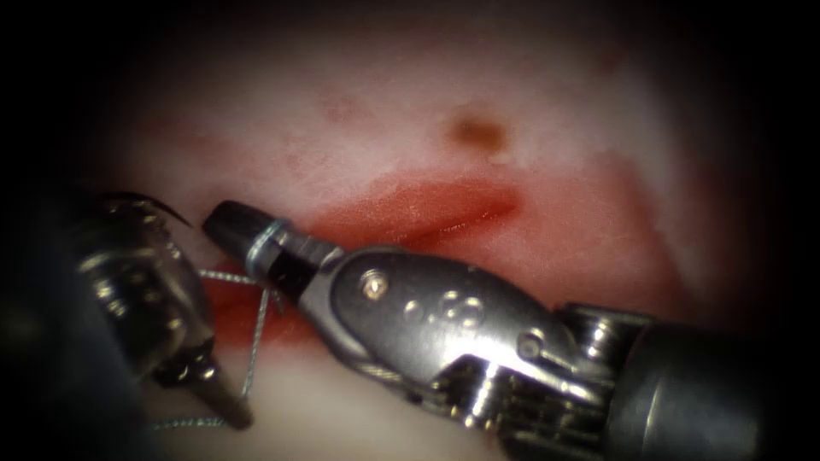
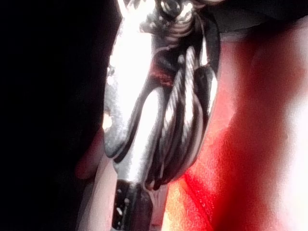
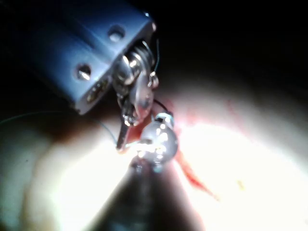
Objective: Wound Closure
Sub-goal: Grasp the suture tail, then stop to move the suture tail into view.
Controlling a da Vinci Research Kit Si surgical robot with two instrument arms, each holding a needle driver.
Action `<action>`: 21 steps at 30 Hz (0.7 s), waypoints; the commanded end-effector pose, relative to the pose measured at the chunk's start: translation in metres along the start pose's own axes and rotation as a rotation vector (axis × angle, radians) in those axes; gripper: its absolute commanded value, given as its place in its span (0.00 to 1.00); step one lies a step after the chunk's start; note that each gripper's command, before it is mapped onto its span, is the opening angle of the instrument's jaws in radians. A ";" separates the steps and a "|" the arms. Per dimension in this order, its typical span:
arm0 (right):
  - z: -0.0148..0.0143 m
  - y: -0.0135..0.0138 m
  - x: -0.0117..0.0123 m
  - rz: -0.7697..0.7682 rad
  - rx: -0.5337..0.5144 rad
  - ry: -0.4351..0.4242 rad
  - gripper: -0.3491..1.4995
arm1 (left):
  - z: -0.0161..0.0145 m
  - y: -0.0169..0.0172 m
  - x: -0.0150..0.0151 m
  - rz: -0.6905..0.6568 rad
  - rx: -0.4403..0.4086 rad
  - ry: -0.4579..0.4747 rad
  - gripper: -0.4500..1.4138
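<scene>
- The right tool comes in from the right and lies across the cut in the tissue. Its dark tip rests at the cut's left end, with the 2 jaws pressed together.
- Thread is wrapped around the right tool just behind its tip. One strand runs left toward the left tool; another drops down to that tool's tip.
- The left tool sits left of the cut and points down, its jaws closed on the thread at the tip.
- A thin dark curve shows above the left tool; I cannot tell whether it is the needle.
- Red fluid lines the cut.
- In the right wrist view the right tool lies close beside the left tool over the tissue.
</scene>
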 end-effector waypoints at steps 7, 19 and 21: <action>0.0014 0.0001 0.0013 -0.063 0.091 -0.073 0.00 | -0.0004 -0.0002 -0.0008 -0.013 0.006 0.005 0.00; 0.0019 -0.0002 0.0014 -0.093 0.103 -0.137 0.34 | 0.0010 -0.0007 -0.0003 -0.020 0.032 0.051 0.00; 0.0019 -0.0002 0.0014 -0.094 0.106 -0.137 0.34 | 0.0011 -0.0007 -0.0002 -0.022 0.034 0.054 0.00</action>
